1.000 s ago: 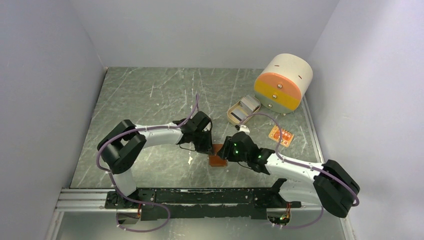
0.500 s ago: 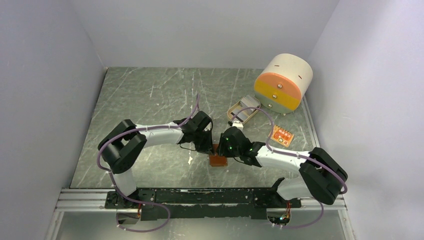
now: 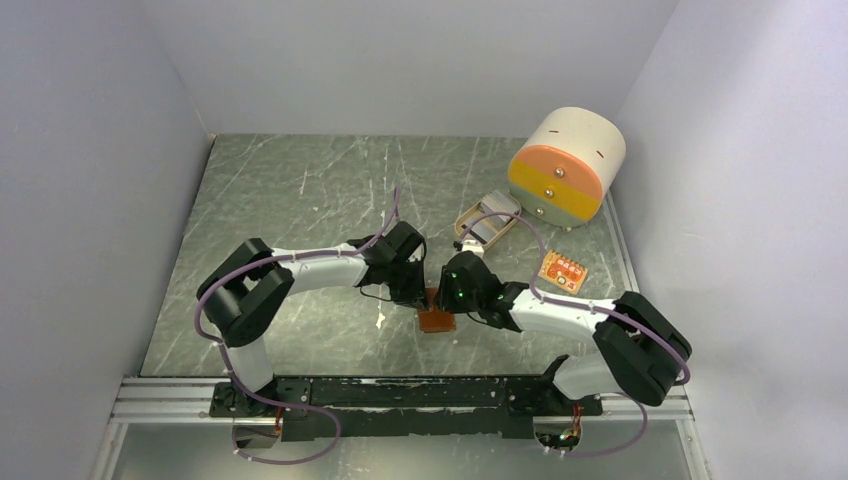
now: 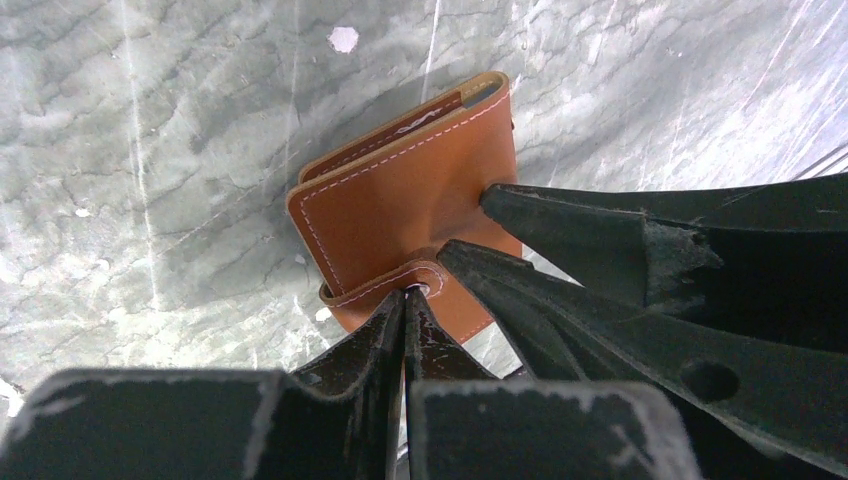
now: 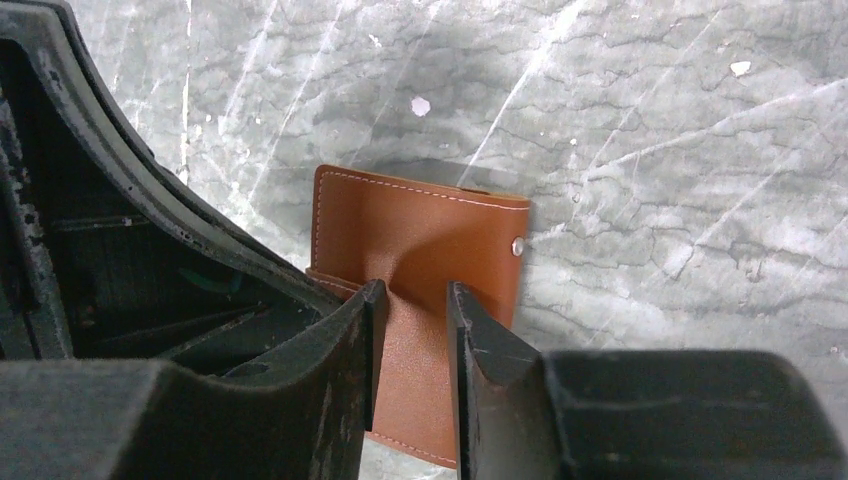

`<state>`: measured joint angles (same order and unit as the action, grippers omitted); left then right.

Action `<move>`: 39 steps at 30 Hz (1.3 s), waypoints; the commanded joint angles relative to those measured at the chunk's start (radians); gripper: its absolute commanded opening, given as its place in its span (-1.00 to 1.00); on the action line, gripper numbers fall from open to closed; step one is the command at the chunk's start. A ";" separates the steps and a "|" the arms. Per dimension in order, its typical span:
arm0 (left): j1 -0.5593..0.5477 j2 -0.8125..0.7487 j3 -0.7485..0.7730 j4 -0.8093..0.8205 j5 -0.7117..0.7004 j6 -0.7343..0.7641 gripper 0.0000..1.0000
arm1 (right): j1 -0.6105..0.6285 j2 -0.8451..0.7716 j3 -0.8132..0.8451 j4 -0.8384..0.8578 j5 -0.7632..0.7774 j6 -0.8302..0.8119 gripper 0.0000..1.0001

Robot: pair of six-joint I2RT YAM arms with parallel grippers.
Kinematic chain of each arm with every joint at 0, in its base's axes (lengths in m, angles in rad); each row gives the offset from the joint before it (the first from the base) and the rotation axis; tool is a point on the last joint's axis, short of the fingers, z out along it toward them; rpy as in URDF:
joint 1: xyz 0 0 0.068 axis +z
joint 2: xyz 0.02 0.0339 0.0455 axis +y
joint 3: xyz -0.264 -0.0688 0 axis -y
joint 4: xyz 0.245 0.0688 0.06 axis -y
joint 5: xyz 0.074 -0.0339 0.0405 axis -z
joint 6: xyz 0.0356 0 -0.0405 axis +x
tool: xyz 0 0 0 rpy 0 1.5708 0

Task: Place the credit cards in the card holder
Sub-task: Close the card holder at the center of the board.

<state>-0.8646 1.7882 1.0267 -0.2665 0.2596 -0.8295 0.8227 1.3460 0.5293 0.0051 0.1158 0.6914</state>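
The card holder (image 3: 436,321), a folded brown leather wallet, lies on the table between my two arms. In the left wrist view, my left gripper (image 4: 406,296) is shut, its tips pinched at the strap by the metal snap stud on the card holder (image 4: 400,210). My right gripper (image 5: 415,300) is open a little, its two fingertips resting on the brown cover (image 5: 430,230); its fingers (image 4: 560,225) also show in the left wrist view. The credit cards (image 3: 497,215), a pale stack, lie in a tan dish (image 3: 470,228) at the back right, away from both grippers.
A cream-and-orange drum-shaped drawer box (image 3: 566,165) stands at the back right. A small orange flat item (image 3: 562,270) lies behind the right arm. The right arm's purple cable loops over the dish. Side walls close in the table.
The right arm has lowered its gripper slightly at the card holder next to the left gripper. The left arm and the card holder have stayed put.
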 commanded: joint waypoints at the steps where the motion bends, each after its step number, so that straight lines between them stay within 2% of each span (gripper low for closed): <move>1: -0.009 0.054 0.007 -0.039 -0.051 0.023 -0.82 | 0.010 0.056 -0.009 -0.008 -0.115 -0.011 -0.39; 11: -0.010 0.059 0.087 -0.089 -0.071 0.048 -0.82 | 0.010 0.054 -0.034 0.012 -0.122 0.012 -0.45; 15: -0.014 0.068 0.109 -0.112 -0.084 0.052 -0.74 | 0.010 0.049 -0.039 0.015 -0.120 0.020 -0.45; 22: -0.024 0.040 0.107 -0.094 -0.116 0.049 -0.73 | 0.011 0.036 -0.051 0.029 -0.116 0.035 -0.46; 39: -0.067 0.134 0.128 -0.207 -0.143 0.038 -0.78 | 0.010 0.031 -0.088 0.070 -0.110 0.064 -0.47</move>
<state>-0.8959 1.8503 1.1687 -0.4500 0.1905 -0.7929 0.8127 1.3487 0.4812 0.1181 0.1051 0.7158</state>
